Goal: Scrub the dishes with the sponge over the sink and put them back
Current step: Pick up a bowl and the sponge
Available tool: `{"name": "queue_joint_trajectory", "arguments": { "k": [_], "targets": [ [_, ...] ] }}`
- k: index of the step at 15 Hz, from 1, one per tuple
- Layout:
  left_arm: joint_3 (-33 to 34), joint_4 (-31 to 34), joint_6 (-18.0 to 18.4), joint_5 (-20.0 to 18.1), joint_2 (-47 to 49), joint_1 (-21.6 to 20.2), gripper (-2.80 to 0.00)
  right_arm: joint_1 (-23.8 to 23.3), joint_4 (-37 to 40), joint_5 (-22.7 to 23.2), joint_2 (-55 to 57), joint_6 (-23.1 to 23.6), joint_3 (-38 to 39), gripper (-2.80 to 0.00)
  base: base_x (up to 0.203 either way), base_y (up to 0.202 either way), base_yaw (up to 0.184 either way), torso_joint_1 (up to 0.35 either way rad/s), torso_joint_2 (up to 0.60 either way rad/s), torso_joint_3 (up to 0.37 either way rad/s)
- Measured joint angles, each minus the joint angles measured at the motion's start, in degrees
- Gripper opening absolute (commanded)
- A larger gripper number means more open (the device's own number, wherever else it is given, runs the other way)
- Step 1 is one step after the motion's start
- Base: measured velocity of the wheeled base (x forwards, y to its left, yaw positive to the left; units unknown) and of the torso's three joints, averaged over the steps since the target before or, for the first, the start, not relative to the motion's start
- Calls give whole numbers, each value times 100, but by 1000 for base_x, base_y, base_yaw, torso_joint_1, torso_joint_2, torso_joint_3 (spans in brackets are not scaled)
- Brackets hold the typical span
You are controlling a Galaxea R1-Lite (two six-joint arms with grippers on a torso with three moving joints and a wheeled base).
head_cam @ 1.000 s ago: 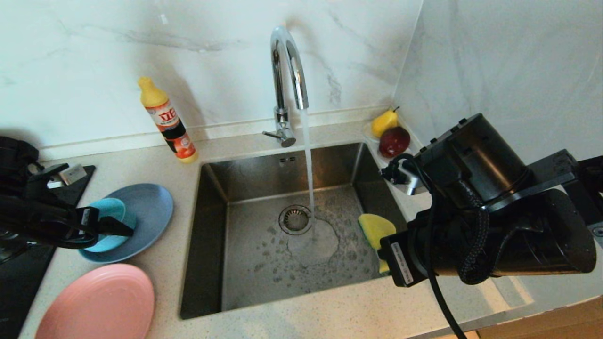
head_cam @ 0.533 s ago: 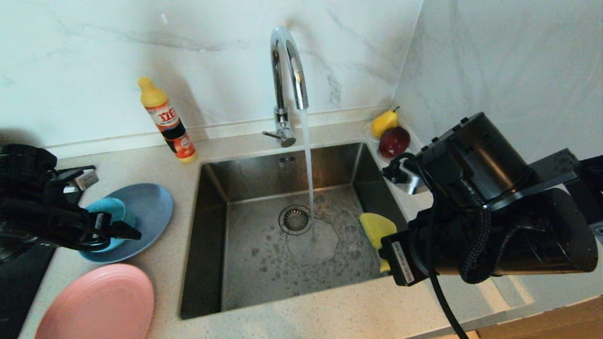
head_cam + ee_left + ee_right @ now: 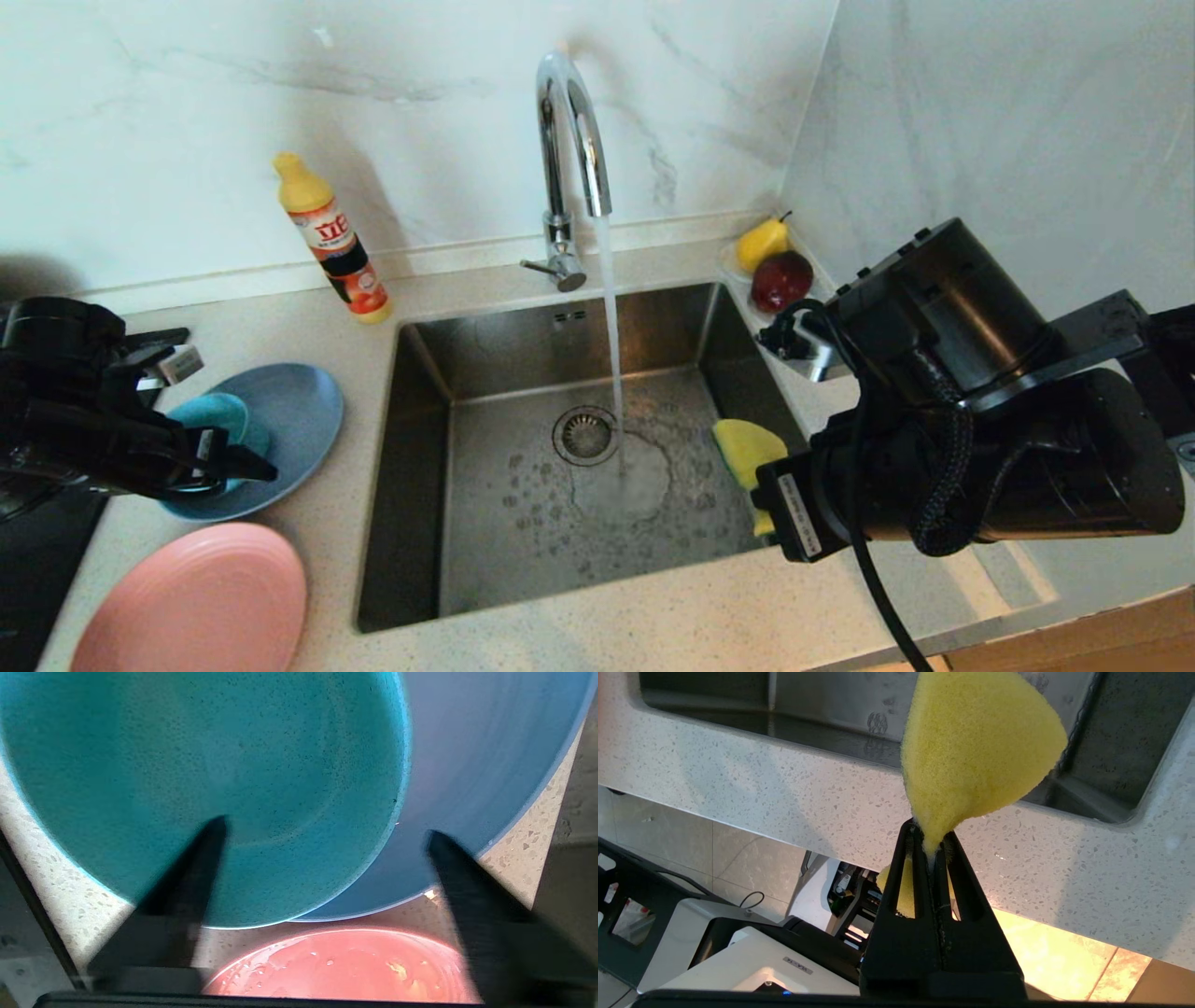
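The teal bowl [image 3: 220, 414] sits on the grey-blue plate [image 3: 291, 411], on the counter left of the sink [image 3: 523, 546]. The pink plate [image 3: 196, 602] lies nearer the front. My left gripper [image 3: 245, 459] is open and low over the bowl's near rim. In the left wrist view one finger lies over the inside of the bowl [image 3: 210, 756], the other over the grey-blue plate [image 3: 476, 765]; the pink plate [image 3: 345, 966] is wet. My right gripper [image 3: 931, 840] is shut on the yellow sponge [image 3: 976, 746], which it holds over the sink's right side [image 3: 747, 450].
Water runs from the chrome faucet [image 3: 569, 140] into the sink by the drain [image 3: 585, 434]. A detergent bottle [image 3: 331, 238] stands at the back left. A pear [image 3: 761, 241] and a red apple [image 3: 782, 280] sit in the back right corner. The black stovetop [image 3: 37, 560] is far left.
My left gripper has come lower and a little to the right, closer over the bowl. The right arm and sponge have stayed put.
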State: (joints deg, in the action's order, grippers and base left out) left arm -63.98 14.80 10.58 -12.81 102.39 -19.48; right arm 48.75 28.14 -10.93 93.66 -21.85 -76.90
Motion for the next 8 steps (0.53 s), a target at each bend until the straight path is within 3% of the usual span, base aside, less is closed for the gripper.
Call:
{"name": "queue_joint_trajectory", "arguments": {
  "k": [8],
  "targets": [
    [-14,-15,2,7,-38,-11,-280,-7,15,2,-30,0,2,-280,0,0,0,0,0,0]
  ]
}}
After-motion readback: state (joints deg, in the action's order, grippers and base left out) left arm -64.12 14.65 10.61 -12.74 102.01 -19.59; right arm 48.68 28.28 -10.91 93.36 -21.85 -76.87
